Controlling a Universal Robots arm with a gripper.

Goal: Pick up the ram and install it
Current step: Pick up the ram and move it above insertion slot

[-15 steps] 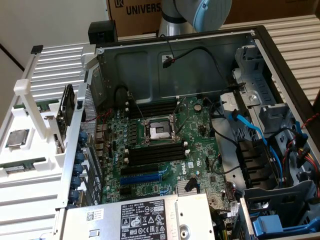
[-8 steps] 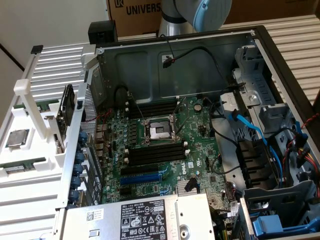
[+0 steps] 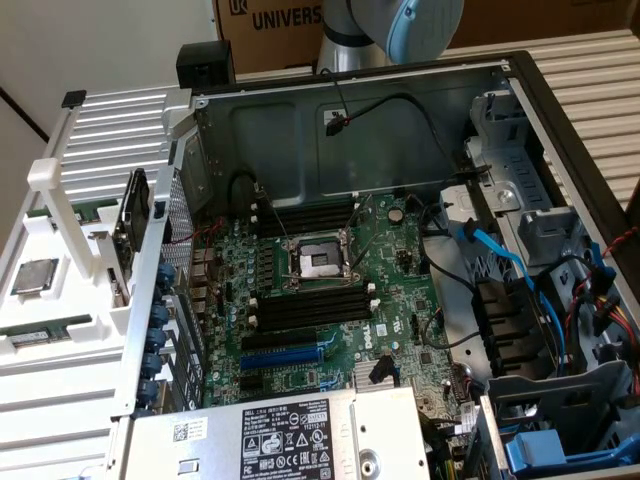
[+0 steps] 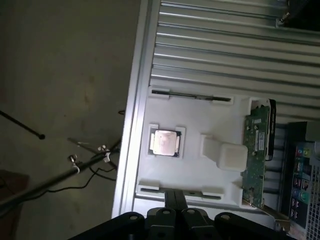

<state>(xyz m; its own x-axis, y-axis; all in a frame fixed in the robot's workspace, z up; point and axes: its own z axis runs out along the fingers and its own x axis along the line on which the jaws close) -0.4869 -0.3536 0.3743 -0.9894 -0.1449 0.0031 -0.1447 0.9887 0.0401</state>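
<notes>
Dell-labelled power supply [image 3: 290, 440], "UNIVERS" box [image 3: 270, 20], ram [image 3: 40, 334]

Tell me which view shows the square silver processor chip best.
The wrist view: the processor chip lies face-on in its white holder, all edges visible. The exterior view shows the chip obliquely, near that view's left edge.

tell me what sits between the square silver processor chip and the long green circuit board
In the wrist view, a raised white plastic block stands on the white tray between them.
</notes>
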